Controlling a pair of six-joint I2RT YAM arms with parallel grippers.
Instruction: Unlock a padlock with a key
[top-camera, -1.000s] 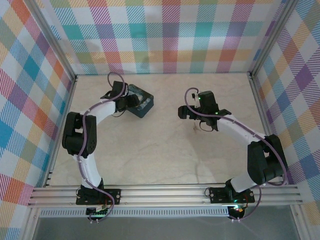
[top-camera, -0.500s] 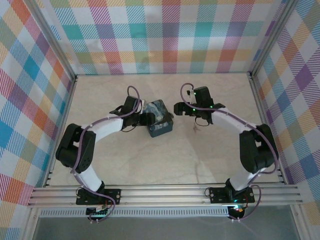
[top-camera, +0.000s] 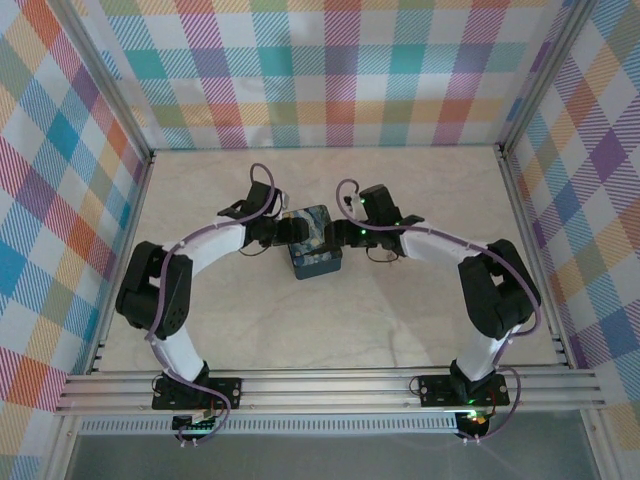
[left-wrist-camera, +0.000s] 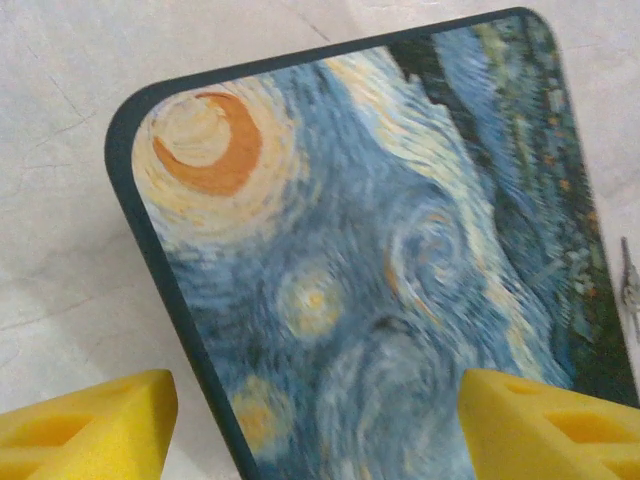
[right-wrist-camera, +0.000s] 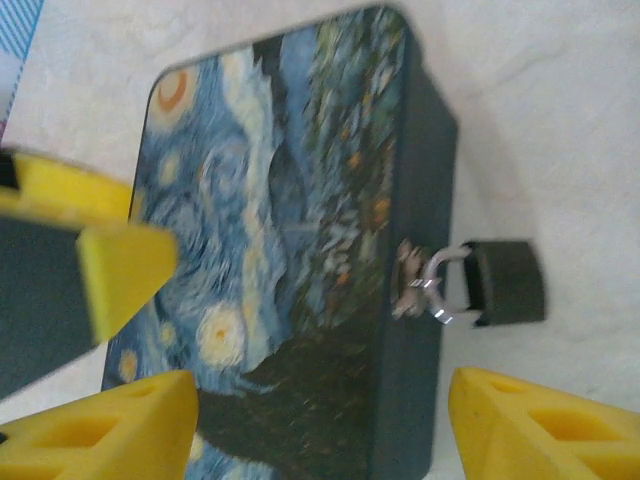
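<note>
Left gripper (left-wrist-camera: 318, 400) released, fingers spread at 9 o'clock end of swirl-print box (top-camera: 314, 240) on tabletop (top-camera: 400, 320). Padlock (right-wrist-camera: 507, 282) hooked through hasp (right-wrist-camera: 412, 280) on box's 3 o'clock wall, at 1 o'clock from right gripper (right-wrist-camera: 322, 395), likewise released, straddling that wall.

Printed box (left-wrist-camera: 380, 300) blurred, cut off at lower edge, small padlock (right-wrist-camera: 508, 283) soft, details indistinct
</note>
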